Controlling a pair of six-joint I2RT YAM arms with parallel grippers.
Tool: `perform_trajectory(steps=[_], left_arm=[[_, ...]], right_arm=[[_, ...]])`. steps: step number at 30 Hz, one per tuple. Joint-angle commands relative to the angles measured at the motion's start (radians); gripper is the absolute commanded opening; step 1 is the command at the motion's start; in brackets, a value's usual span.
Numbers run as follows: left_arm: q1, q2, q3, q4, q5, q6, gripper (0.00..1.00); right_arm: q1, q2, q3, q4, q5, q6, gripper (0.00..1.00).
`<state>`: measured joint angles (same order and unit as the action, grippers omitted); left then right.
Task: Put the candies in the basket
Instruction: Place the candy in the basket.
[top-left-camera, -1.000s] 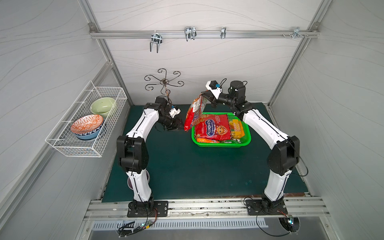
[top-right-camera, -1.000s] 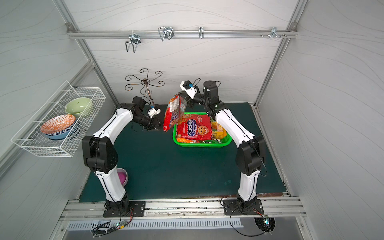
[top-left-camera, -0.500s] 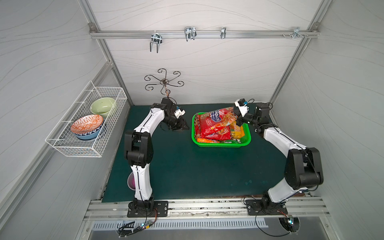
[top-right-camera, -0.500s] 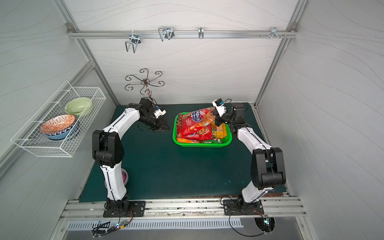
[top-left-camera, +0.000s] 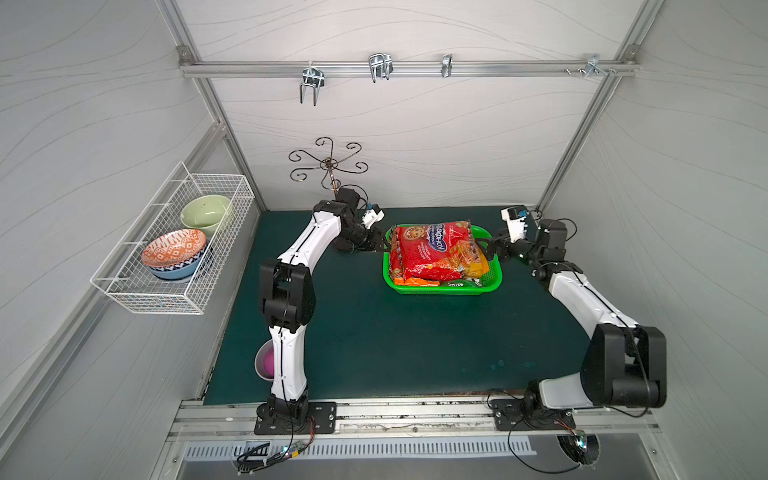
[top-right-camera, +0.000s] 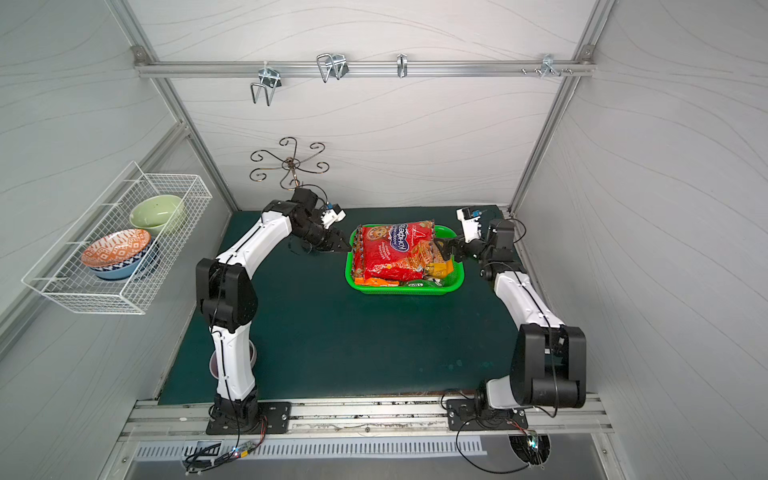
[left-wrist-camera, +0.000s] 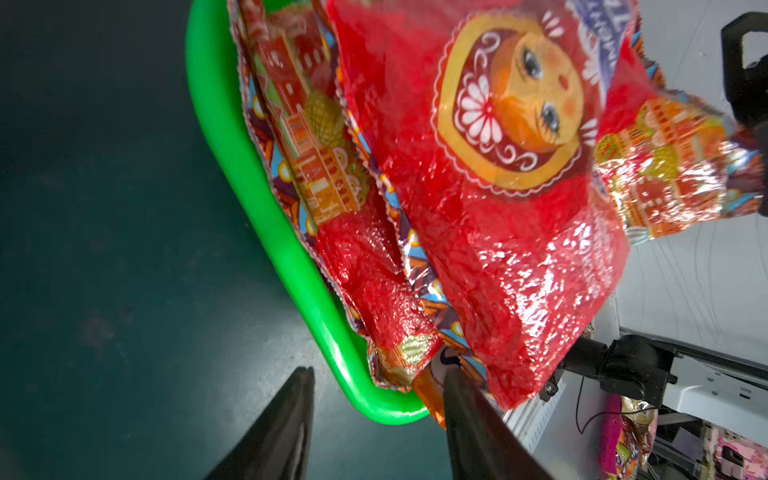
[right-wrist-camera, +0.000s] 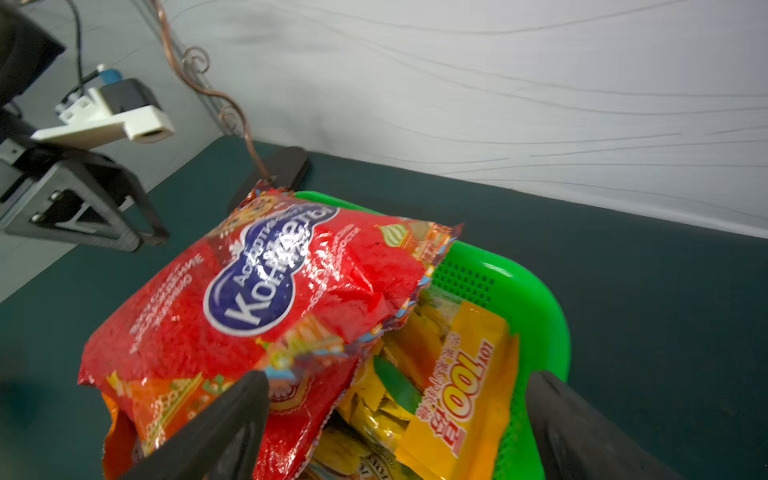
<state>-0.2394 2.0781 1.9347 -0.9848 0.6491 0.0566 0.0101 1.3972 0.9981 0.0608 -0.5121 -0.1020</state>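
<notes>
Left gripper (left-wrist-camera: 378, 372): jaws half apart, above and beside basket's left rim, no clamp seen. Candies (top-left-camera: 432, 253) piled in basket, top red bag (right-wrist-camera: 266, 291) tilted on pile. Right gripper (top-left-camera: 488, 246): jaws wide, empty, at bag's corner. Step: final drop, seemingly done. Next: adjust top red bag with right gripper.

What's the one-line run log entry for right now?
red bag: lying atop yellow bag in green basket | right pincer: open, empty | left pincer: half open, above and beside basket's left rim
</notes>
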Motion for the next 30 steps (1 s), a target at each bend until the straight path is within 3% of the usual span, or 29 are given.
perform_trajectory(steps=[1, 4, 7, 11, 15, 21, 30], left_arm=[[-0.010, 0.024, 0.094, 0.049, -0.036, 0.015, 0.53], [-0.026, 0.036, 0.153, 0.060, -0.045, 0.017, 0.53], [-0.039, 0.040, 0.187, 0.088, -0.029, 0.006, 0.53], [-0.058, 0.049, 0.190, 0.120, -0.025, -0.009, 0.53], [-0.086, 0.076, 0.188, 0.130, -0.058, 0.017, 0.53], [-0.090, 0.139, 0.216, 0.130, -0.082, 0.042, 0.54], [-0.092, 0.203, 0.210, 0.125, -0.096, 0.054, 0.54]], right_arm=[[0.019, -0.063, 0.141, -0.195, 0.101, 0.000, 0.99], [0.102, -0.040, 0.275, -0.306, 0.105, 0.026, 0.99], [0.192, 0.033, 0.375, -0.298, 0.037, 0.219, 0.99], [0.252, 0.166, 0.374, -0.051, -0.122, 0.664, 0.99], [0.295, 0.306, 0.343, 0.173, -0.236, 0.885, 0.99], [0.306, 0.466, 0.287, 0.362, -0.390, 1.033, 0.97], [0.268, 0.532, 0.140, 0.433, -0.432, 1.085, 0.97]])
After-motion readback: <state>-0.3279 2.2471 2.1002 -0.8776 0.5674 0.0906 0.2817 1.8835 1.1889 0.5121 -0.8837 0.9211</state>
